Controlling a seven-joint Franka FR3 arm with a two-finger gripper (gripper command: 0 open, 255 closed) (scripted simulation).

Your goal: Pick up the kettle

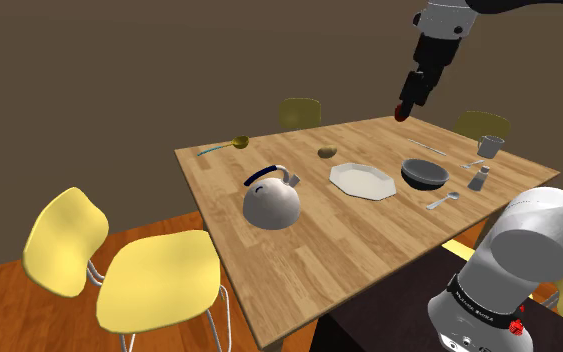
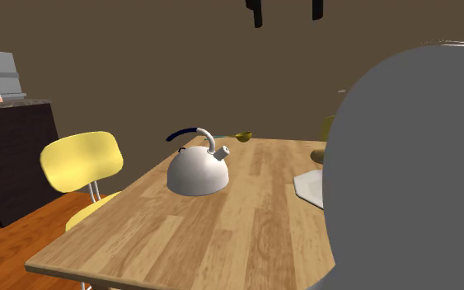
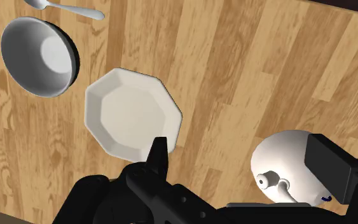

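Approach geometry: the pincer (image 1: 406, 108), jaws spread and nothing pinched between them, is shown high over the far side of the worktop (image 1: 369, 245). The kettle (image 1: 271, 203) is seen upright on the boards, well apart and far below, at about eight o'clock from the pincer in the shoulder view, with the white plate (image 1: 363, 181) lying between the two. The dark blue handle (image 1: 267, 174) is arched over the dome, roughly from nine to three o'clock in that view, so a long descent toward eight o'clock, with the jaws set across this arch, is judged to be required.
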